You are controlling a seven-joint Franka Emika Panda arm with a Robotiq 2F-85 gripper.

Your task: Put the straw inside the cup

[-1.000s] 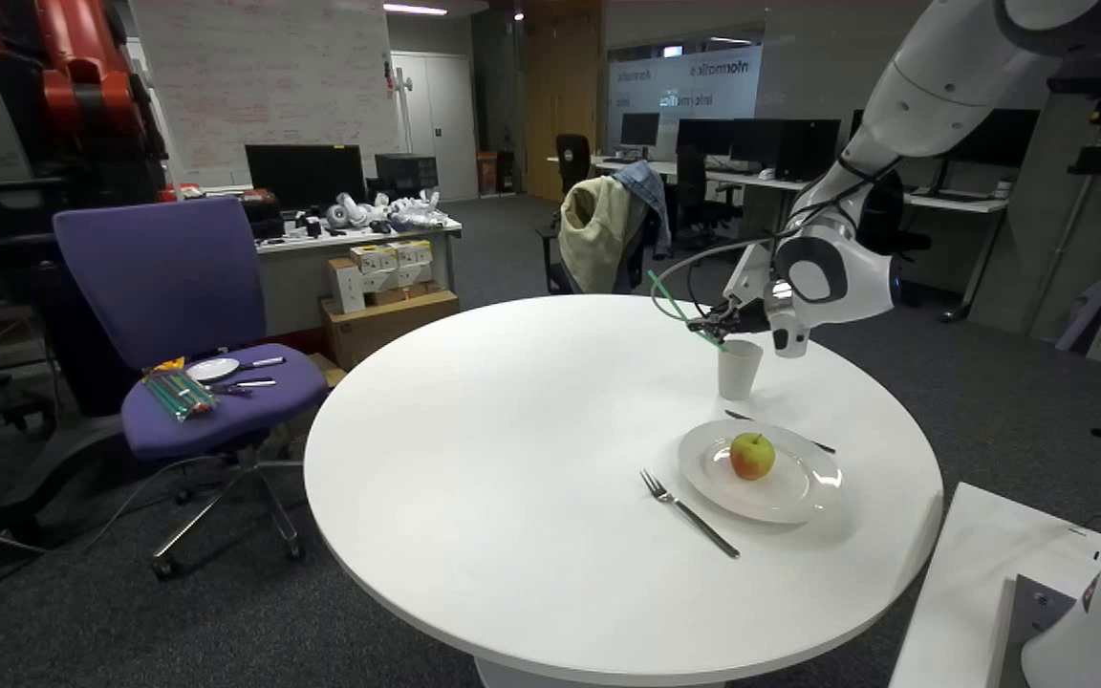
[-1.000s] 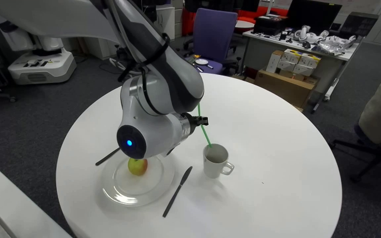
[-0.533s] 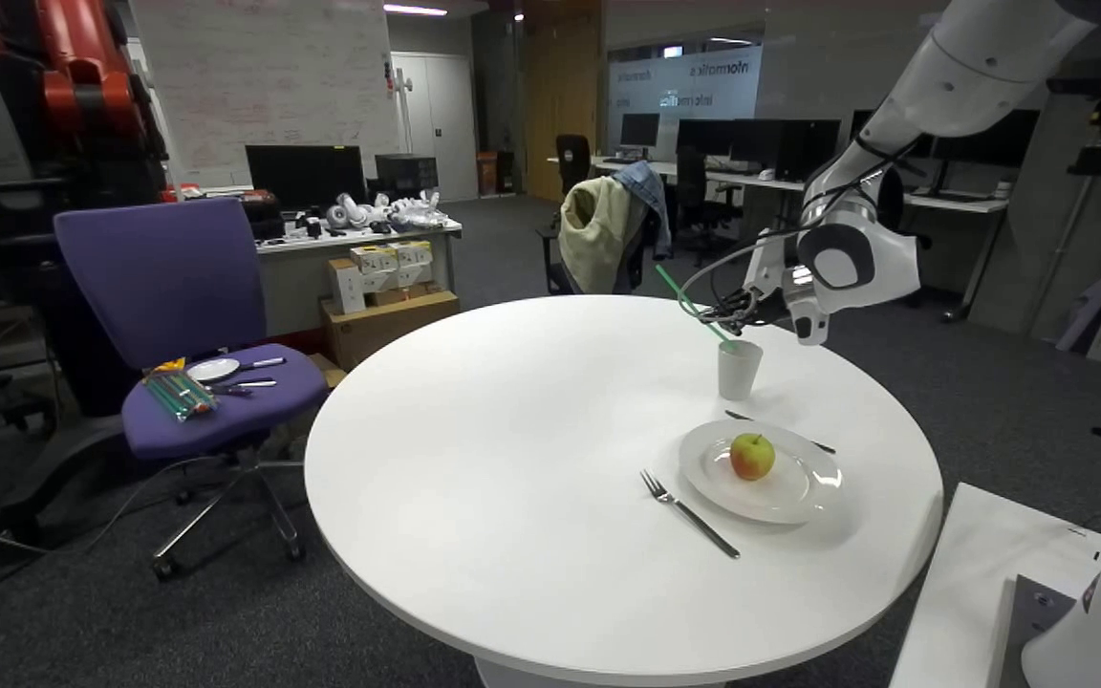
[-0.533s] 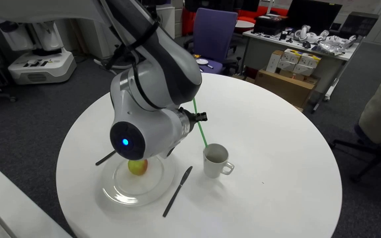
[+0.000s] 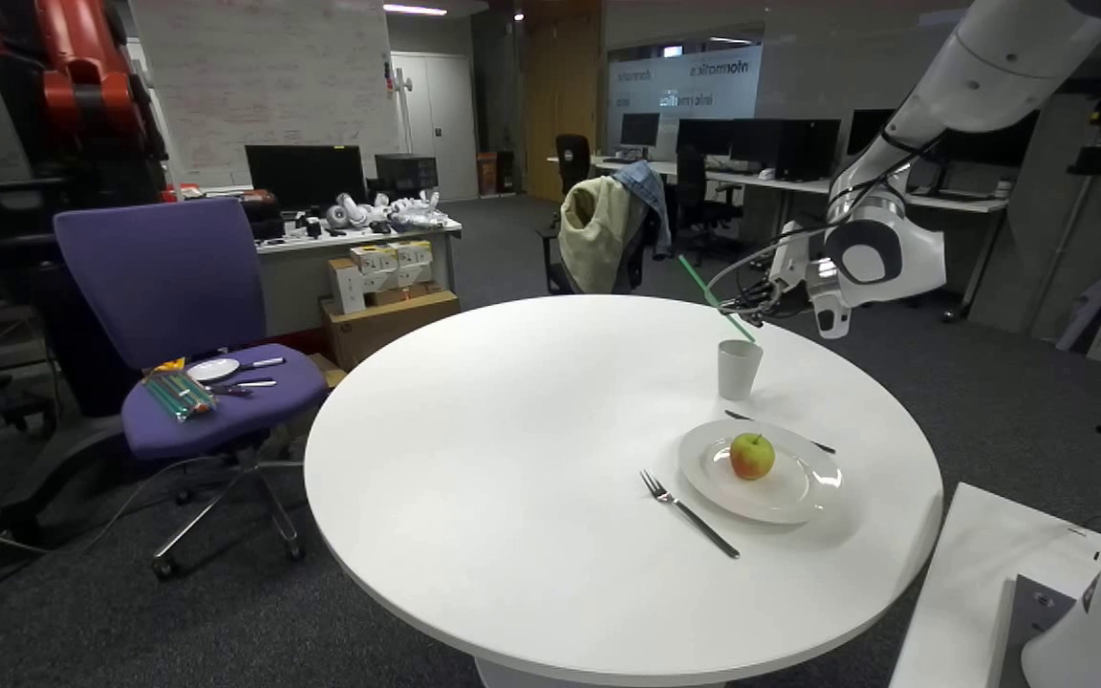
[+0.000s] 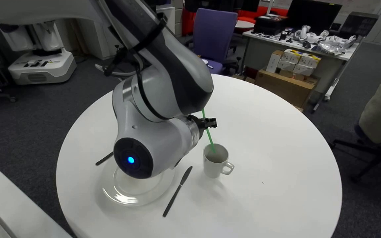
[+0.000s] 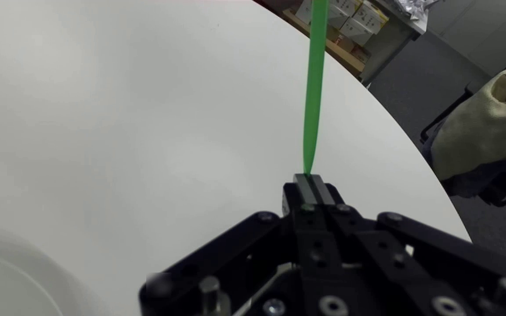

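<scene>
The light-green straw (image 5: 697,277) is tilted, its lower end just above the rim of the white cup (image 5: 739,373). In an exterior view the straw (image 6: 210,139) has its lower end over the mouth of the cup (image 6: 212,169), which stands upright with its handle to the right. I cannot tell whether the tip is below the rim. My gripper (image 5: 726,308) is shut on the straw around its middle, above the cup. In the wrist view the fingertips (image 7: 308,176) pinch the straw (image 7: 316,74); its lower part is hidden behind them.
A white plate (image 5: 804,505) with an apple (image 5: 752,457) stands near the cup; my arm hides the apple in an exterior view. A knife (image 6: 177,191) lies between plate and cup. A fork (image 5: 694,519) lies on the plate's other side.
My gripper has moved to the right with the straw in both exterior views. The straw's lower end has gone from the cup's edge to over its mouth. The cup has not moved.
</scene>
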